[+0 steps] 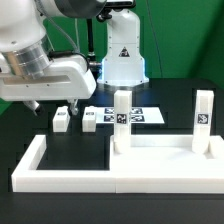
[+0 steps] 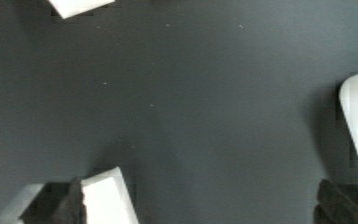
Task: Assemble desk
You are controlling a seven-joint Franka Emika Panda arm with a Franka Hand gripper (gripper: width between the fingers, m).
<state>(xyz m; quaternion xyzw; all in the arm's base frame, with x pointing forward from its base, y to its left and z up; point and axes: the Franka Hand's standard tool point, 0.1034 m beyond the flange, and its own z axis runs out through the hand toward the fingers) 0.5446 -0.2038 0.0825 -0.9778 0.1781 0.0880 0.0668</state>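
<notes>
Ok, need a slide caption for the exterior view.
Panda's open tool hangs above two loose legs beside the marker board; tabletop with two upright legs sits inside the border rail.

We look across a black matte bench (image 1: pixel 60 208) on which the marker board (image 1: pixel 145 115) lies flat. Behind the marker board rises a plain green backdrop (image 1: pixel 190 40), unevenly lit. A dark upright post (image 1: pixel 88 40) stands before it. Seen close in the wrist view, the bench is dull charcoal with faint pale specks.
</notes>
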